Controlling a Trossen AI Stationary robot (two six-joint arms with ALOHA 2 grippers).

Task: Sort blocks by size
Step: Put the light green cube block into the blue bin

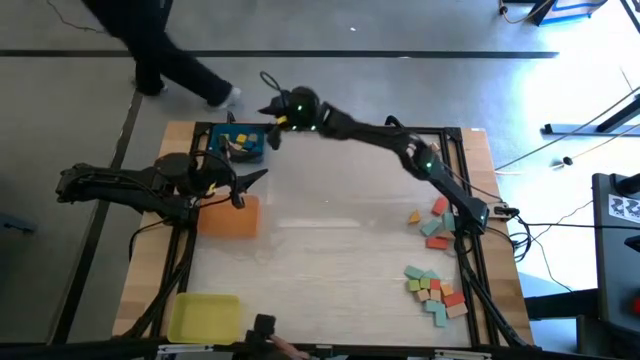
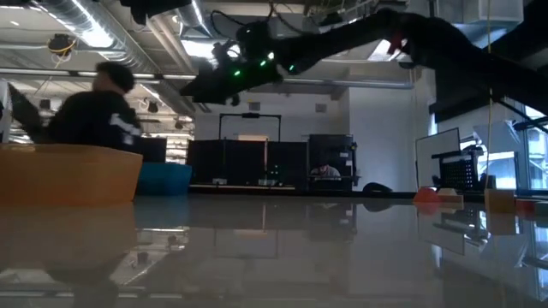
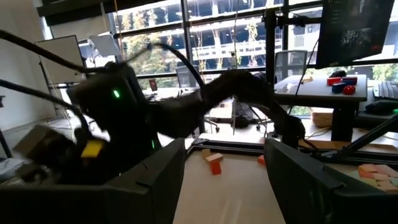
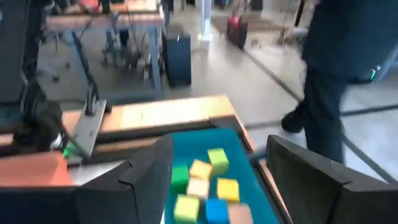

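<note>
A pale bench (image 1: 330,250) under both arms. Loose blocks (image 1: 435,285) lie at the near right edge, well apart from either claw. Mid-left, the left claw (image 1: 252,180) hangs spread by the orange tray (image 1: 228,218). Farthest, the right claw (image 1: 268,125), spread and empty, hovers at the blue tray (image 4: 249,180), where sorted cubes (image 4: 205,183) sit directly below.

Table top (image 1: 330,240): was smooth, glossy, reflective.
Table edge (image 1: 180,135): looked like pale wood.
Blocks (image 1: 432,285): appeared matt.
</note>
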